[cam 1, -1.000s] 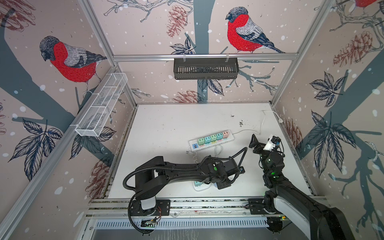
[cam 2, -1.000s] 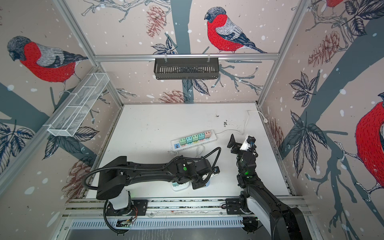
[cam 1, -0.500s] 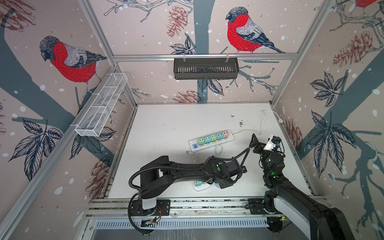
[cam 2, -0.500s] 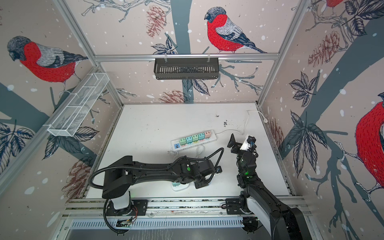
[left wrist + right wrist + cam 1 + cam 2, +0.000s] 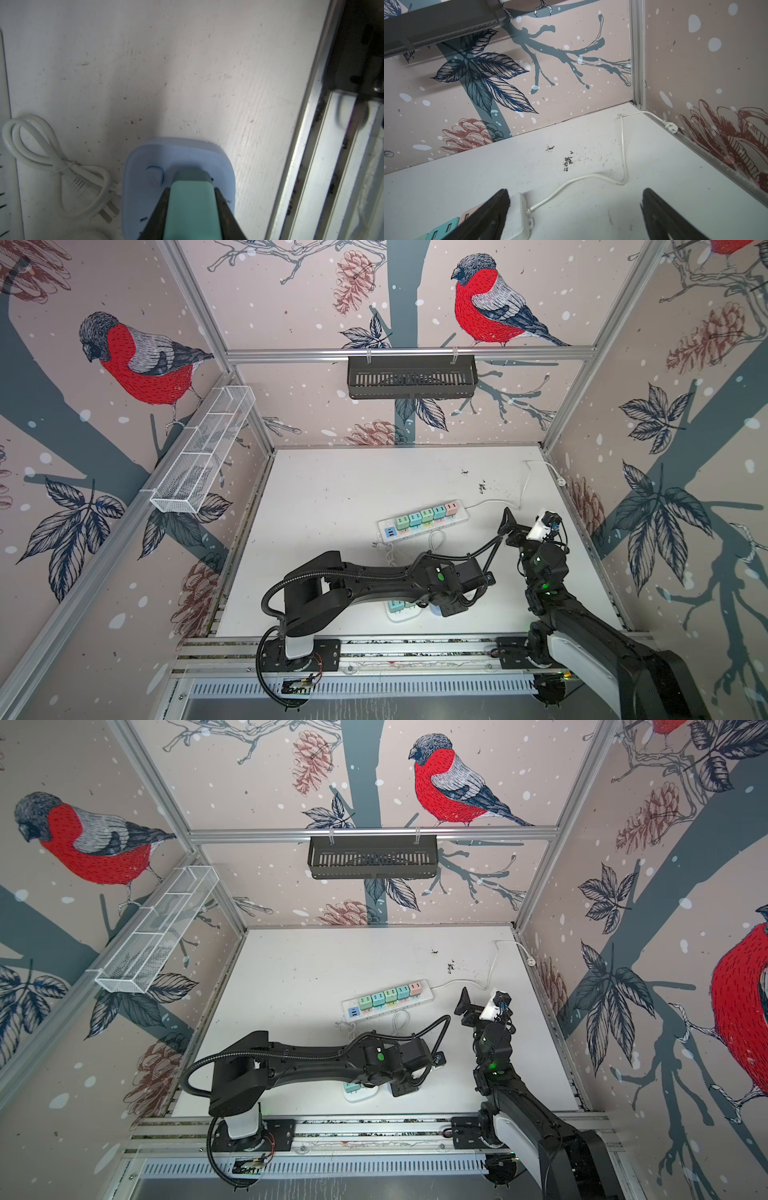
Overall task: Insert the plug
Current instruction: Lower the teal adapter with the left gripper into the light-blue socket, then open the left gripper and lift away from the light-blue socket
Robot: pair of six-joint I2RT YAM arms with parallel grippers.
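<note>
**Mint-green plug pinched at the near strip**

Mint-green plastic fills the bottom of the left wrist view: the plug (image 5: 192, 212) sits between the dark fingers (image 5: 159, 218) of the left gripper (image 5: 191, 191), which are drawn in narrow against its two flanks. That side grip likely leaves the pronged face free to press down. The plug's base meets the pale near power strip (image 5: 178, 153) beside a small button (image 5: 154, 176). Whether it is fully seated I cannot tell; a thin dark gap shows at one corner.

At the lower left of that view lies a tied white cord (image 5: 69, 165).

In both top views the left arm's wrist covers the plug, and an end of the near strip (image 5: 399, 612) peeks out low in the frame, near the table's front edge. Those views give the layout instead: a far power strip (image 5: 462, 515) full of coloured adapters sits in mid-frame on the white table (image 5: 332, 489).

The right gripper (image 5: 575, 199) hangs raised beside the far strip, spread wide and holding nothing, probably to keep clear. Its wrist view follows the far strip's cable (image 5: 623, 145) to the back corner.
</note>
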